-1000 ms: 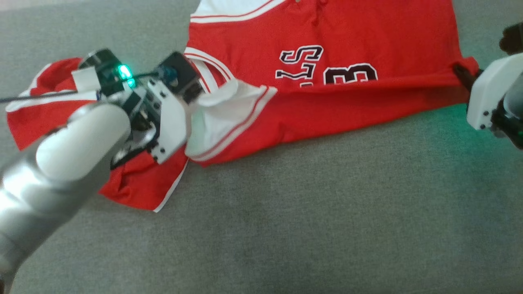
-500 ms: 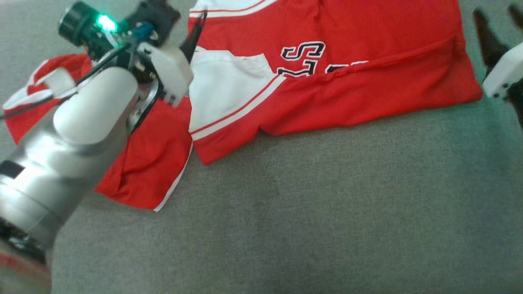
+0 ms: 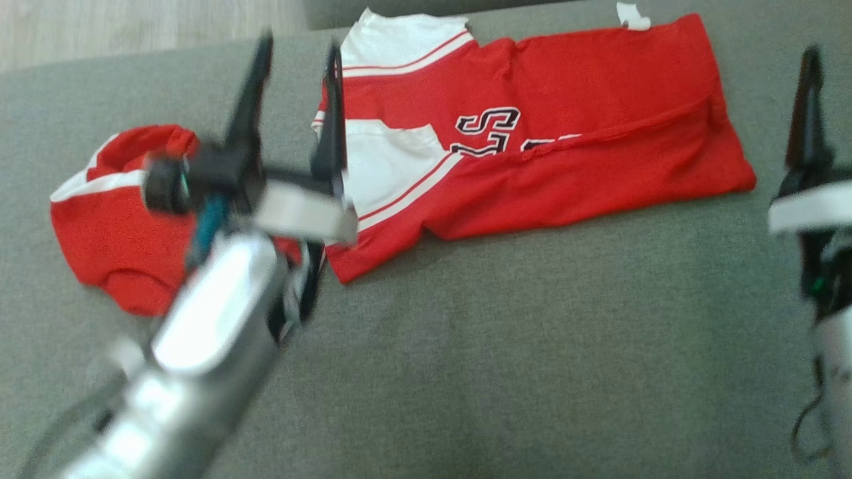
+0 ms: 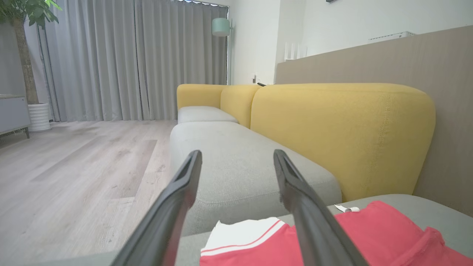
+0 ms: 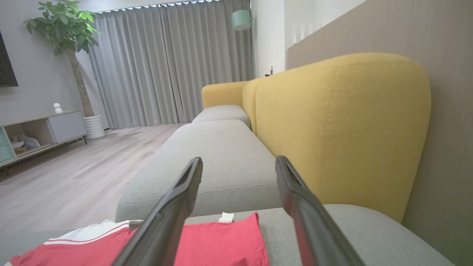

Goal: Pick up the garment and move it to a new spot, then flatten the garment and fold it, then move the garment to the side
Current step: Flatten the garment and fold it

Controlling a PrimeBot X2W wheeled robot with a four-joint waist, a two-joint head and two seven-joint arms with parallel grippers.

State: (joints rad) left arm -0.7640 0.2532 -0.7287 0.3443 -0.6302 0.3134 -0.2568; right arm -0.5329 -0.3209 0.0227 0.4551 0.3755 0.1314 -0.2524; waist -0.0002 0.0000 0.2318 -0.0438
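The garment [image 3: 572, 153], a red jersey with white sleeves and black lettering, lies folded lengthwise across the far part of the grey sofa seat [image 3: 506, 346]. A bunched red and white part [image 3: 113, 226] lies to its left, partly hidden by my left arm. My left gripper [image 3: 299, 45] is open and hovers over the garment's left end, holding nothing. The left wrist view has the left gripper [image 4: 237, 153] spread above the jersey [image 4: 373, 229]. In the right wrist view my right gripper [image 5: 238, 159] is open and empty above the jersey's right end [image 5: 221, 240]. One of its fingers [image 3: 807, 113] rises at the right edge of the head view.
A yellow backrest [image 5: 343, 122] runs along the right side of the seat. More grey seat cushions [image 4: 229, 147] stretch beyond the garment. Wooden floor [image 4: 74, 166] lies to the left, with curtains, a potted plant [image 5: 70, 33] and a low cabinet [image 5: 40, 129] far off.
Both grippers have opened, let go of the garment's edge and lifted off. The garment now lies folded over with part of its lettering covered. The head camera has shifted too.
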